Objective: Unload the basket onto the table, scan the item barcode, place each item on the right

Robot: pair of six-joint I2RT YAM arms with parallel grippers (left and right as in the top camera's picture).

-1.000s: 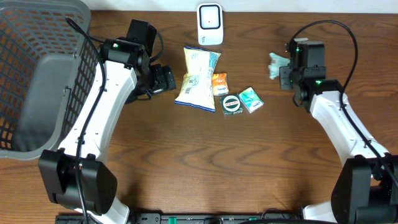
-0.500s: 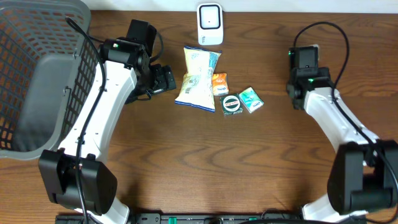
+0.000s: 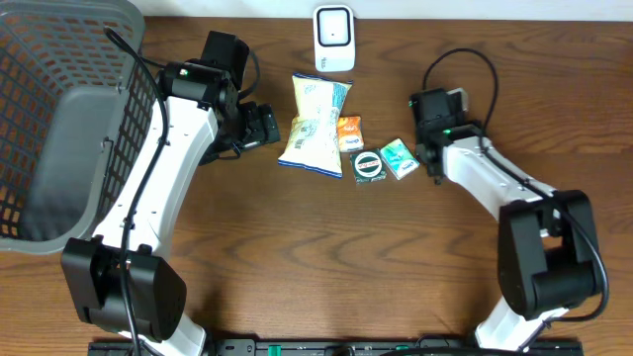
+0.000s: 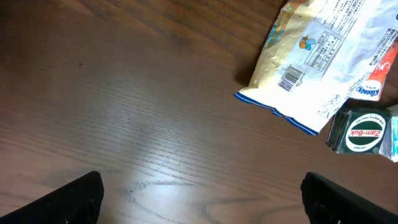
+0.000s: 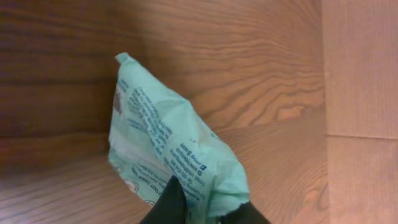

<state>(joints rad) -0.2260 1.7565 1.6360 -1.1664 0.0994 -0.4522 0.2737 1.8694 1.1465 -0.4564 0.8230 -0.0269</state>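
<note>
- Far to the left of the scanner (image 3: 334,38) we see a grey basket (image 3: 59,148).
- Left of the scanner and a little nearer us, the left gripper (image 4: 202,199) hangs over bare table (image 4: 124,93). Its jaws are spread wide and nothing lies between them.
- Straight below the scanner in the overhead view lies a chip bag (image 3: 316,124) with its barcode facing up. A small orange sachet (image 3: 349,132), a square dark green box (image 3: 369,165) and a green box (image 3: 399,158) sit in a tight cluster at its right side.
- Right of the scanner, just past the box, is the right gripper (image 5: 205,211). Its jaws are drawn almost together and nip the packet (image 5: 168,155).
- The packet is a mint-green wrapper, crinkled and soft. Fine dark print runs in lines across its face, and there is a paler panel low on its left. We also see a small brown mark on its left edge and a ragged sealed edge along the top.
- In the wrist view the packet rises from the two dark fingertips (image 5: 166,202) and leans up and to the left. Only its lower right corner is caught between them, and the rest stands free of the jaws with the table behind it.
- From overhead the packet sits to the right of the scanner, mostly hidden by the right gripper's body, so we cannot tell whether it touches the table.
</note>
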